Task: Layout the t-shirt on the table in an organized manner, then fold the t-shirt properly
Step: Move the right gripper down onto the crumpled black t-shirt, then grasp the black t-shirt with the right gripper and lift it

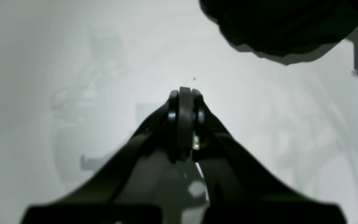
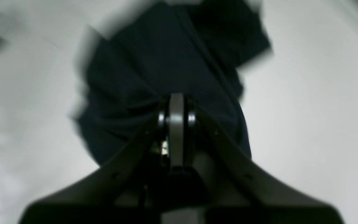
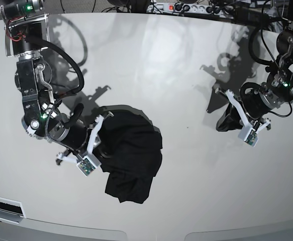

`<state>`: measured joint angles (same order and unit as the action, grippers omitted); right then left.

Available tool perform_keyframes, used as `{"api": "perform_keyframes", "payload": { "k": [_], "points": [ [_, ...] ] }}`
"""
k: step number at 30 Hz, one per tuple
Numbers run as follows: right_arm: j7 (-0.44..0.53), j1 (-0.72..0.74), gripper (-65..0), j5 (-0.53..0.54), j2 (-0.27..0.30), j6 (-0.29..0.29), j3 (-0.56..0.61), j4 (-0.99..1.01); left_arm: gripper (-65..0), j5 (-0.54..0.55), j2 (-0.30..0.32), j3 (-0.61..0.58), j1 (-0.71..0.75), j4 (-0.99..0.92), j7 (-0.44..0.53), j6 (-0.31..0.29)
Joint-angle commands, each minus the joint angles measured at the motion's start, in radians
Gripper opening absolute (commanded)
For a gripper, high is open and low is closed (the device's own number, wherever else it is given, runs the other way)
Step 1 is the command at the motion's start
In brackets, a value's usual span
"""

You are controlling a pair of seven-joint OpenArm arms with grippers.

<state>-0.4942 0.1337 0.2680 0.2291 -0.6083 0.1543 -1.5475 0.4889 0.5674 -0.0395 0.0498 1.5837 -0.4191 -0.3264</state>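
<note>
Right tool (image 2: 176,107) is above the crumpled black t-shirt (image 3: 131,158), jaws pressed together on nothing. Left tool (image 1: 185,96) is sitting closed and empty over the white desk (image 3: 176,75), well apart.

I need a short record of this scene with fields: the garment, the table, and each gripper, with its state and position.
garment: the t-shirt, black, crumpled in a heap, not laid out
surface: the table, white and glossy
right gripper: shut, holding nothing, above the t-shirt
left gripper: shut, holding nothing, over bare table, apart from the t-shirt
folding: not begun
</note>
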Motion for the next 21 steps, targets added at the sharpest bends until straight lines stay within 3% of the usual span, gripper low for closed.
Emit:
{"api": "perform_keyframes", "payload": {
  "k": [1,4,8,12,15,19,20,21],
  "points": [
    [0.008,0.019,-65.0,0.067,0.001,-0.026,-0.005,-0.062,-65.0,0.009,0.014,0.007,-0.016,0.016,0.021,-0.004],
    [-0.033,-0.012,-65.0,0.238,-0.001,-0.09,-0.005,-0.185,-65.0,0.009,0.014,0.007,-0.016,0.016,0.021,-0.004],
    [-0.058,-0.053,-65.0,0.375,-0.039,-0.09,-0.004,-0.253,-65.0,0.01,0.014,0.007,-0.017,0.016,0.021,-0.004],
    [-0.161,-0.071,-65.0,0.485,-0.127,-0.09,0.018,-0.253,-65.0,0.024,0.014,0.007,-0.016,0.016,0.02,-0.004],
    [-0.19,-0.082,-65.0,0.418,-0.179,-0.09,0.097,-0.251,-65.0,0.028,0.014,0.007,-0.017,0.016,0.019,-0.004],
    [-0.192,-0.081,-65.0,0.122,-0.227,-0.09,0.251,-0.251,-65.0,0.024,0.014,0.007,-0.017,0.016,0.019,-0.004],
    [-0.192,-0.081,-59.4,0.051,-0.233,-0.09,0.286,-0.251,-65.0,0.024,0.014,0.007,-0.017,0.016,0.019,-0.003],
    [-0.192,-0.081,-49.5,-0.01,-0.235,-0.06,0.32,-0.251,-65.0,0.024,0.014,0.007,-0.017,0.016,0.019,-0.003]
  ]
}}
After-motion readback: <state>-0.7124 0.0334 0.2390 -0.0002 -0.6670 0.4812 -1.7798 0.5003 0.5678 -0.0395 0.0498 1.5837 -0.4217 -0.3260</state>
